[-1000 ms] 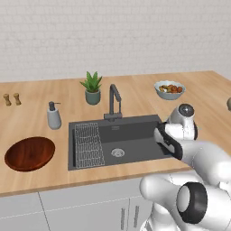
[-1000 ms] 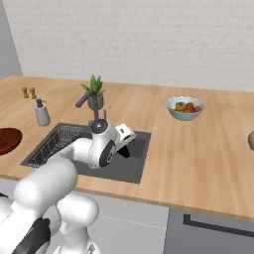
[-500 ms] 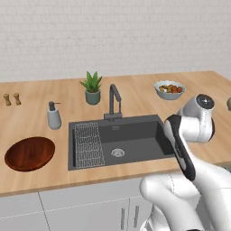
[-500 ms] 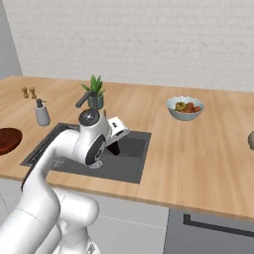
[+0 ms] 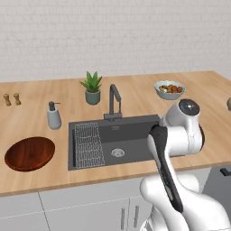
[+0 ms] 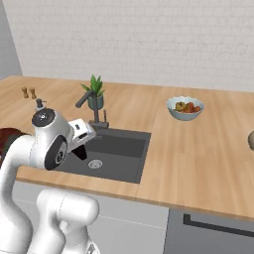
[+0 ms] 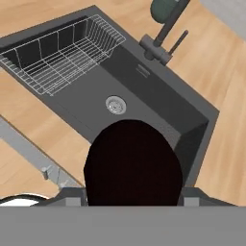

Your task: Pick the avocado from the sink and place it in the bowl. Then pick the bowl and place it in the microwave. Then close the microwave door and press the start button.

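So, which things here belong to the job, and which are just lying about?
Job: avocado, sink, wooden bowl.
Lying about: plant, soap bottle, food bowl, shakers.

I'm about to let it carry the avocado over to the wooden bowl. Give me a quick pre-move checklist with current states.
1. Avocado sits between the jaws, lifted above the sink: ok.
2. Grip firm enough for travel: cannot tell.
3. Wooden bowl holds nothing, on the counter left of the sink: ok.
4. Faucet stands behind the basin, off the direct path: ok.
5. Soap dispenser stands behind the bowl, apart from it: ok.
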